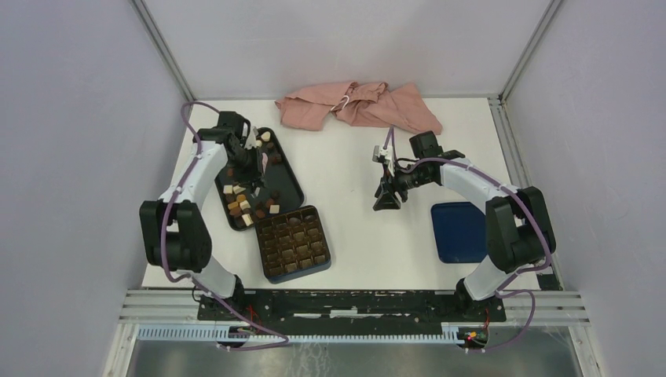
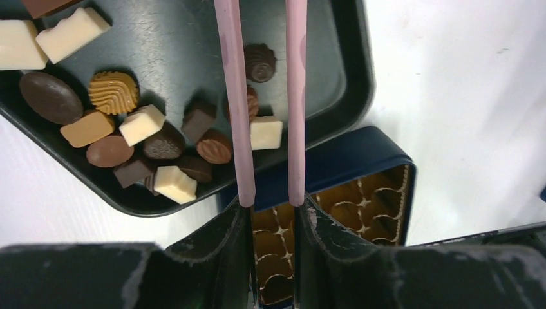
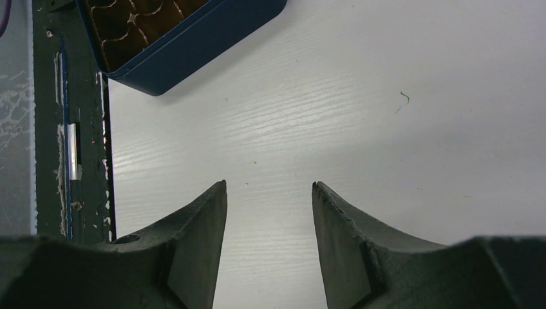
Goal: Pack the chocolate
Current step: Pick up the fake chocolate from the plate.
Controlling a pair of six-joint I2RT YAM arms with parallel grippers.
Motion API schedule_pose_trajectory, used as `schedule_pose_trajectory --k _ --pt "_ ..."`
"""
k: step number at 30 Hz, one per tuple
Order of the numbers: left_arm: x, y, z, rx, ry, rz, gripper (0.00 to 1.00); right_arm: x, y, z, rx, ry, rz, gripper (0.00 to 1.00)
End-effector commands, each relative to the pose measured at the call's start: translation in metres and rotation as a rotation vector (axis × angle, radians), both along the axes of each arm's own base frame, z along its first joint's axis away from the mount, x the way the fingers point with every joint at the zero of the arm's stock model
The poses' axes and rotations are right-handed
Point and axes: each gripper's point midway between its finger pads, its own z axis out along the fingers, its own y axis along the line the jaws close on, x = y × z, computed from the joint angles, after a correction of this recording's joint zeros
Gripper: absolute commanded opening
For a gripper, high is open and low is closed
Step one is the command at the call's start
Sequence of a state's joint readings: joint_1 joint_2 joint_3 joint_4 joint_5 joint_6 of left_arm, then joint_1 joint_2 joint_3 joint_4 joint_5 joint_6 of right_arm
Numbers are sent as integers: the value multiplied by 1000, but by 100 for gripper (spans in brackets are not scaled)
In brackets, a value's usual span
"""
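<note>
Chocolate (image 1: 239, 203) pieces, dark, light brown and cream-white, lie loose in the black rimmed tray (image 1: 292, 185). My left gripper (image 1: 250, 159) hangs over the tray, shut on a pair of pink tongs (image 2: 233, 96). In the left wrist view the left gripper (image 2: 270, 209) holds the two pink arms slightly apart, and a cream-white chocolate (image 2: 265, 132) shows between them. The tong tips run out of the top of that view. The dark blue box (image 1: 293, 243) with its brown gridded insert sits just below the tray. My right gripper (image 1: 386, 198) is open above bare table.
A pink cloth (image 1: 357, 106) lies crumpled at the back of the table. A blue lid (image 1: 458, 232) lies flat by the right arm's base. The box's corner (image 3: 212, 38) shows in the right wrist view, left of my open right gripper (image 3: 269, 187).
</note>
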State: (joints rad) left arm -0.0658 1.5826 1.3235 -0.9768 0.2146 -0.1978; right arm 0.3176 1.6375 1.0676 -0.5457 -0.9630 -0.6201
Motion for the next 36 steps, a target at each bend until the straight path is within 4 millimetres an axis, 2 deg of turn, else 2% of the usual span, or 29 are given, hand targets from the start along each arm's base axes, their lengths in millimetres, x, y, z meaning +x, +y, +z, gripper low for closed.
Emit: schedule_pose_trajectory --k 1,4,9,19,21,24,29,36 --pt "10 20 -8 104 14 -39 34 12 2 10 9 -49 13 57" --pt "9 31 -19 155 52 -21 34 11 1 7 5 -37 18 57" --pt "9 48 -27 198 79 31 35 10 2 6 3 -28 25 57" --pt "41 60 -37 229 134 42 36 9 2 2 4 -4 36 58" --pt "48 77 -39 248 149 69 36 9 2 1 3 -4 35 58" --pt "53 88 -45 265 172 87 36 9 2 0 0 -2 35 58" --pt "50 102 -49 279 187 118 37 7 3 -3 3 17 44 58" --pt "47 106 -50 250 178 139 37 6 3 -4 6 31 54 58"
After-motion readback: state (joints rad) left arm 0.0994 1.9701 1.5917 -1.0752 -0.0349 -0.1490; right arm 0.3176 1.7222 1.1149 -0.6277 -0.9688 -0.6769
